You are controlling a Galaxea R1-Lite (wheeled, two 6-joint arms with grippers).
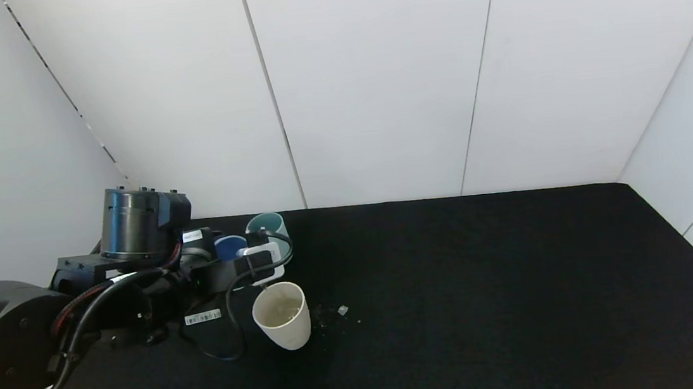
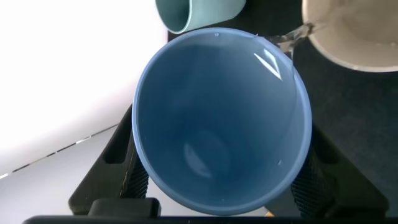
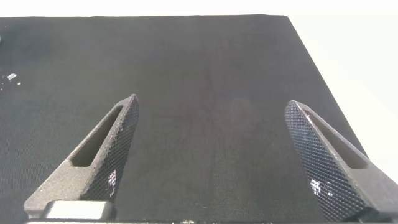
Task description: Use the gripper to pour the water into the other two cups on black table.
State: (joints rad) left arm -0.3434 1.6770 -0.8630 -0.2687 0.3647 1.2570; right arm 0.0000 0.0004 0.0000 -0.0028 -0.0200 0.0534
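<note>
My left gripper [image 1: 235, 256] is shut on the light blue cup [image 2: 221, 118] and holds it tipped on its side above the black table [image 1: 491, 307]. The cup shows as a blue patch in the head view [image 1: 229, 246]. A thin stream of water [image 2: 291, 38] runs off its rim into the cream-white cup [image 1: 281, 316], which stands upright just in front of the gripper and holds some water; it also shows in the left wrist view [image 2: 354, 31]. The teal-green cup [image 1: 267, 226] stands behind the gripper and shows in the left wrist view [image 2: 199, 12]. My right gripper [image 3: 211, 118] is open and empty over bare table.
Small drops and a glinting speck [image 1: 342, 310] lie on the table right of the cream-white cup. White panel walls [image 1: 374, 90] enclose the table at the back and sides. My left arm and its cables [image 1: 77, 303] fill the table's left part.
</note>
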